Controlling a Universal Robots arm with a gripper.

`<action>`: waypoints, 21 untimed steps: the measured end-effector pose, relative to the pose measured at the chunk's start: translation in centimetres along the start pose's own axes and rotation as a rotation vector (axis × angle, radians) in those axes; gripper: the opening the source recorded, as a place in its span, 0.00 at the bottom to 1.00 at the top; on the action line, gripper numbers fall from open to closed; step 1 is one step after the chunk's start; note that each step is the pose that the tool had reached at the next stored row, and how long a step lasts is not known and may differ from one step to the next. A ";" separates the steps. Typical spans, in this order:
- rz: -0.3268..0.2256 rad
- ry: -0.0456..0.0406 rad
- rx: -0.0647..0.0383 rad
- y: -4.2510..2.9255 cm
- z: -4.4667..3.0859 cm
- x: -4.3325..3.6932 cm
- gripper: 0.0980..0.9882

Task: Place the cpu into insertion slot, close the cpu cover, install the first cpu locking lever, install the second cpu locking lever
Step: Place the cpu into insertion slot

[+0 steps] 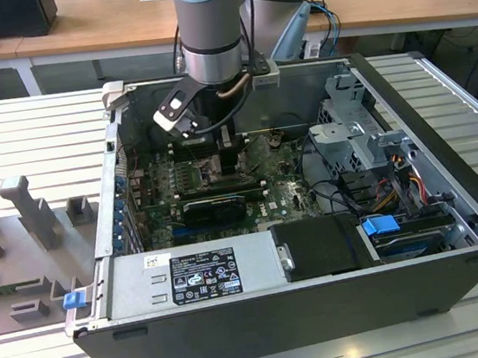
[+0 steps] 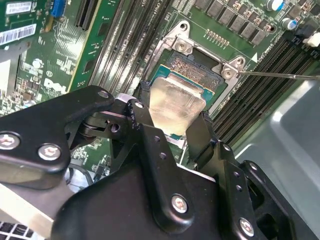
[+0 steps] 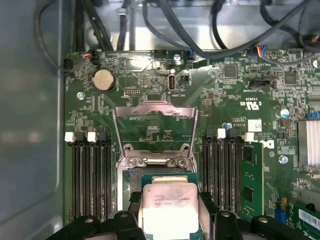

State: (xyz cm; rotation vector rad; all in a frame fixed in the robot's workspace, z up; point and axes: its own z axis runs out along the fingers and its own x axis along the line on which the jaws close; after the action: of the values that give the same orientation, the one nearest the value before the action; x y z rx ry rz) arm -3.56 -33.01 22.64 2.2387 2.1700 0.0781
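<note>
While the cpu (image 2: 176, 100) sits between the fingers, stage: step one of four under way, judged not finished.
Left edge: case wall (image 1: 107, 221) at the exterior view's left, well apart from the arm; open board between them.
Gripper: gripper (image 2: 172, 114) clamped narrow on the cpu, one finger at each side edge, low over the board.
Cpu position: pale face up, directly over the insertion slot (image 2: 195, 70); some dark contact field uncovered; seated or hovering, cannot tell.
Cpu cover: cpu cover (image 3: 155, 111) swung up and open, not closed.
Levers: thin metal rod (image 2: 280, 76) juts from the socket corner, probably a free lever; neither judged installed.
Tight edges: memory slots (image 3: 222, 170) flank the socket closely.
Right edge: drive cage (image 1: 351, 135) at the exterior view's right, apart.
Room: open above.
</note>
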 end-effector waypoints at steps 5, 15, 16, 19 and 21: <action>0.014 -0.0007 0.000 -0.02 0.41 0.14 0.48; -0.003 0.0002 0.000 -0.43 1.60 0.72 0.48; -0.014 0.0008 0.000 -0.44 1.72 0.90 0.48; -0.015 0.0009 0.000 -0.46 1.99 1.11 0.48; -0.014 0.0008 0.000 -0.48 2.24 1.27 0.48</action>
State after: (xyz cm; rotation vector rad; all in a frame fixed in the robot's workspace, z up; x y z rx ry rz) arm -3.89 -31.68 20.40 2.2233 2.1862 0.0787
